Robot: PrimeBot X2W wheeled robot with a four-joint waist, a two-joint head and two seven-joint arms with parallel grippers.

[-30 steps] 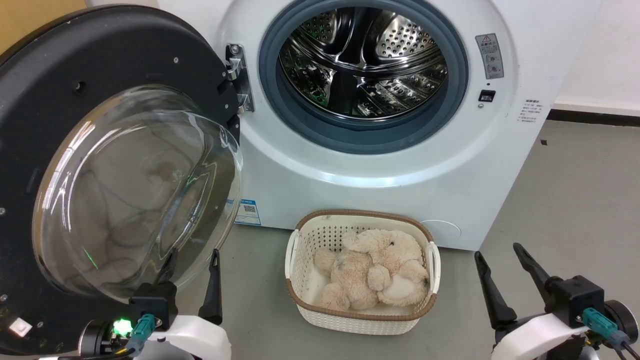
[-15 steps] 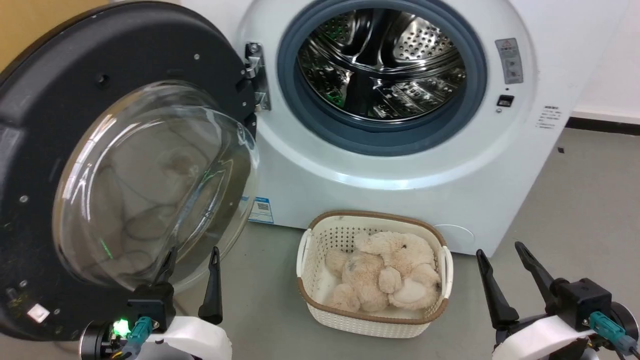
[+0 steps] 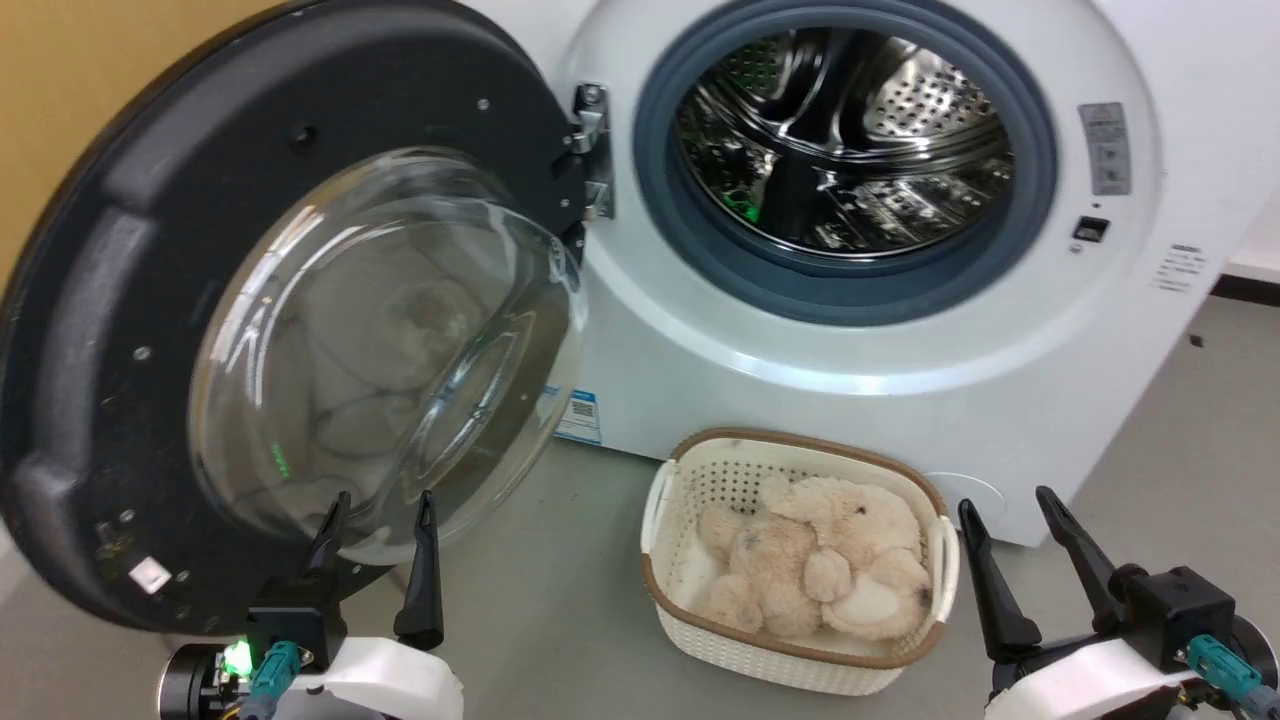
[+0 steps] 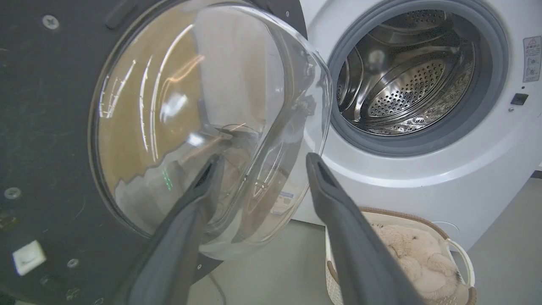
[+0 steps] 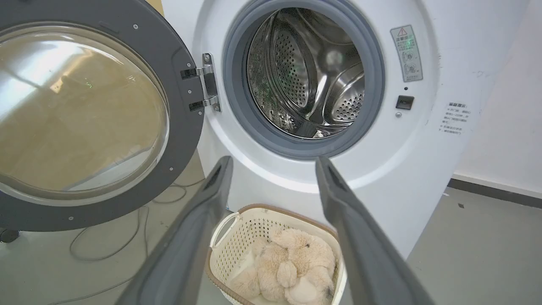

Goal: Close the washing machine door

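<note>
The washing machine door (image 3: 380, 350) is swung wide open on its hinge (image 3: 592, 150), to the left of the washing machine (image 3: 850, 380), with its inner face and bulging glass bowl turned towards the robot. The steel drum (image 3: 850, 140) and grey gasket (image 3: 700, 250) are fully exposed. The left pincer (image 3: 383, 500) is spread and empty, its fingers raised before the lower part of the glass bowl. Whether a fingertip is touching the glass cannot be told, since the bowl's reflections blur the gap. The right pincer (image 3: 1005, 500) is likewise spread and empty, well apart from the door, beside the white basket (image 3: 800, 660) with the plush toy (image 3: 820, 570) on the floor.

The step in hand is judged to be the first contact with the door.

- Purchase should be taken at the black rim far from the hinge, where leverage is greatest, rather than on the slippery curved glass.
- The door should be led round in an arc about the hinge, not pushed straight.
- The fingers should be kept out of the closing gap at the gasket.
- The basket below the opening should be watched as the door sweeps over it.
- A firm last press near the latch side is likely to be needed for the catch to engage.
</note>
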